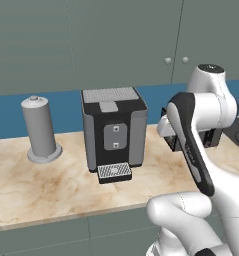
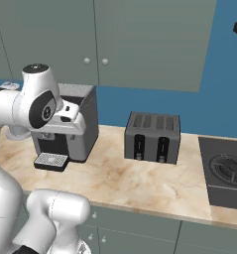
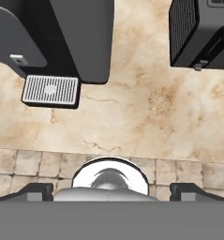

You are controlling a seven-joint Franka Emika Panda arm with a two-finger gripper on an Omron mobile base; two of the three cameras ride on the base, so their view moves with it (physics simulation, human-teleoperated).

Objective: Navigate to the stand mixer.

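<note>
The stand mixer is out of view. My gripper (image 3: pixel 114 191) hangs above the marble counter (image 3: pixel 146 112) and points down at it. Its two dark fingertips (image 3: pixel 36 190) stand wide apart, open, with nothing between them. From the left base view the hand (image 1: pixel 173 135) sits tucked behind the forearm, just right of the coffee machine (image 1: pixel 113 132).
A boxy black-and-grey coffee machine (image 2: pixel 73 126) with a drip tray (image 3: pixel 51 90) stands on the counter. A plain tall grey cylinder (image 1: pixel 39 130) is at its left, a grey toaster (image 2: pixel 152 137) at its right, then a stovetop (image 2: pixel 226 171). Wall cabinets (image 2: pixel 100 39) hang above.
</note>
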